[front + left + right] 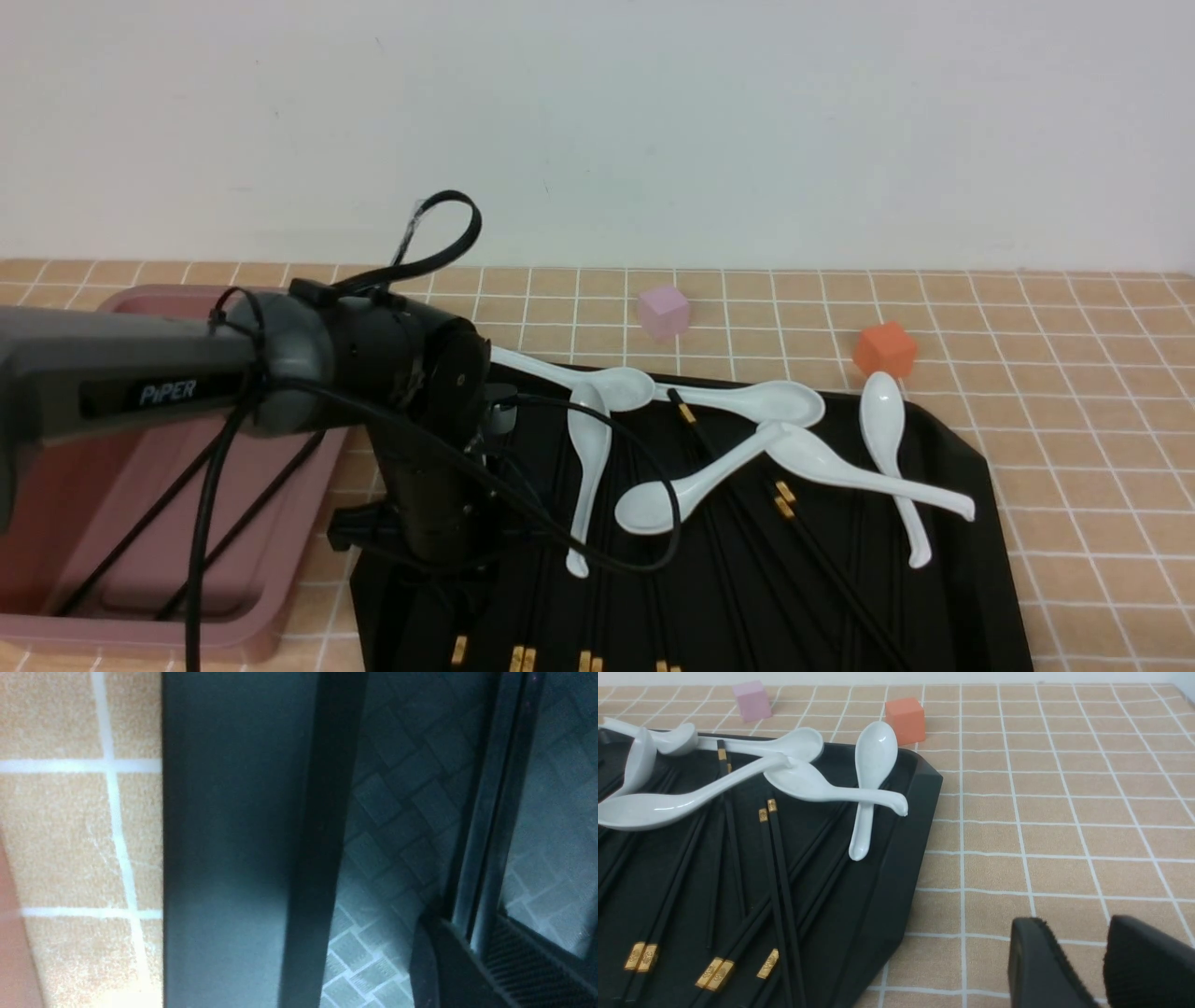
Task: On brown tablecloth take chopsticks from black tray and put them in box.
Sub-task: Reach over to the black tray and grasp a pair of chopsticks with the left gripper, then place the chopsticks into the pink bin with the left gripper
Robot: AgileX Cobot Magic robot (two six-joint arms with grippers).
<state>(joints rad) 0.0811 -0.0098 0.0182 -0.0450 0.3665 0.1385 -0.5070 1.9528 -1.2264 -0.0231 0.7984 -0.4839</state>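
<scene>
The left arm [308,364] reaches across the pink box [140,637] and bends down over the left edge of the black tray [971,467]. The tray sits on the brown tablecloth [1074,392], just beside the box. The chopsticks [777,872] lie scattered along the tray floor, some under the white spoons [588,457]. Two thin dark lines slant inside the box, but I cannot tell whether they are sticks or cables. In the left wrist view the left claw [481,961] is down at the tray floor, close to the rim, with one stick [490,812] running in towards its fingers. It seems to pinch that stick, not only straddle it. The right claw [1101,975] hangs over bare cloth to the right of the tray, fingers a little apart and holding nothing. The step in hand looks like picking up that one stick. To do it well, the fingers should close squarely across the thin shaft, low enough that it cannot roll out. The lift should then go straight up, clear of the rim and spoon handles, before swinging over the box. A grip near one end would likely let the stick droop.
</scene>
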